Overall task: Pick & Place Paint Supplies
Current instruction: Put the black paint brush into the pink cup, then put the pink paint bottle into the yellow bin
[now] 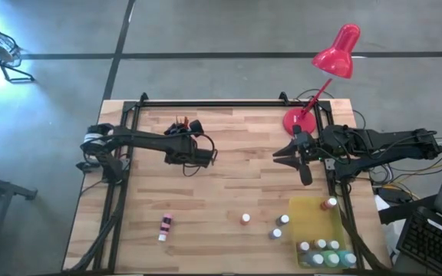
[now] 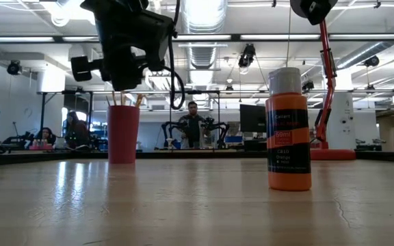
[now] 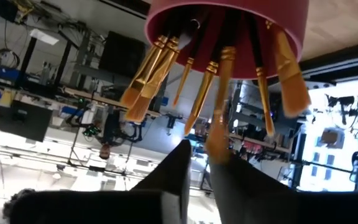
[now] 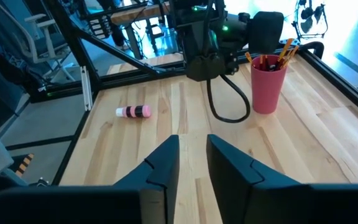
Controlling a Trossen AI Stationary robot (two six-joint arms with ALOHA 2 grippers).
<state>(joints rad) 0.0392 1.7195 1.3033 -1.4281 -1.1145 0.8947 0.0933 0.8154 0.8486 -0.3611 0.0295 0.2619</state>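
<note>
So my left jaws (image 3: 197, 163) pinch 1 black-handled gold-ferruled paintbrush (image 3: 219, 99), handle down in the red cup (image 3: 229, 15); my right jaws (image 4: 192, 163) sit slightly apart, empty.

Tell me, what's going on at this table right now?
The left pincer is right at the red cup full of paintbrushes, one brush tip sitting between its fingers. The right pincer hovers open and empty over the table near the red lamp. Several paint bottles stand in the yellow tray; a pink bottle lies on its side, and an orange bottle stands loose on the table.
</note>
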